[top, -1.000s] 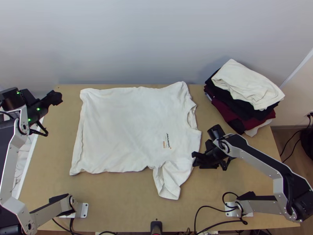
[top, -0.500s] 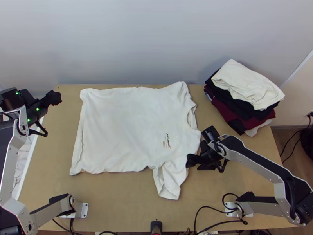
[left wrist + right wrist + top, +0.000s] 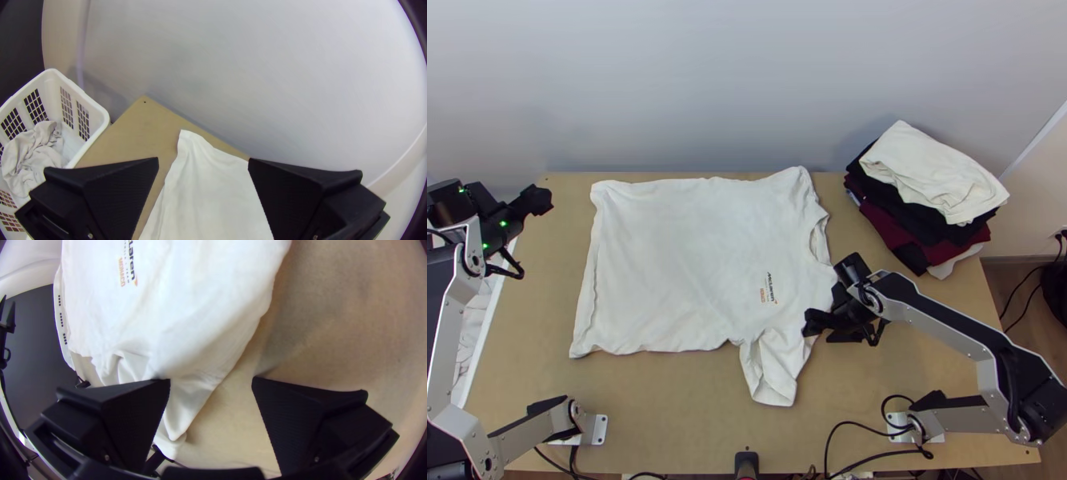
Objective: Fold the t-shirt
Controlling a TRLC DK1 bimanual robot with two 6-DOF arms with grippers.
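The white t-shirt (image 3: 683, 264) lies spread on the table, its collar toward the right and its near sleeve (image 3: 773, 372) pointing to the near edge, somewhat creased. My left gripper (image 3: 539, 200) is off the shirt's far left corner, over the table's left edge; in the left wrist view my left gripper (image 3: 203, 162) is open, the shirt (image 3: 213, 195) visible between its fingers. My right gripper (image 3: 815, 330) is at the shirt's near right edge, where the sleeve joins. The right wrist view shows my right gripper (image 3: 211, 381) open, with the shirt's edge (image 3: 195, 386) between its fingers, not pinched.
A stack of folded clothes (image 3: 931, 192) stands at the table's far right corner. Left of the table is a white basket (image 3: 84, 102) with light cloth inside. Bare table (image 3: 667, 408) lies in front of the shirt, with cables at the near edge.
My right gripper has moved left along the near right part of the shirt, over its edge by the sleeve. The left arm and the shirt look almost unmoved.
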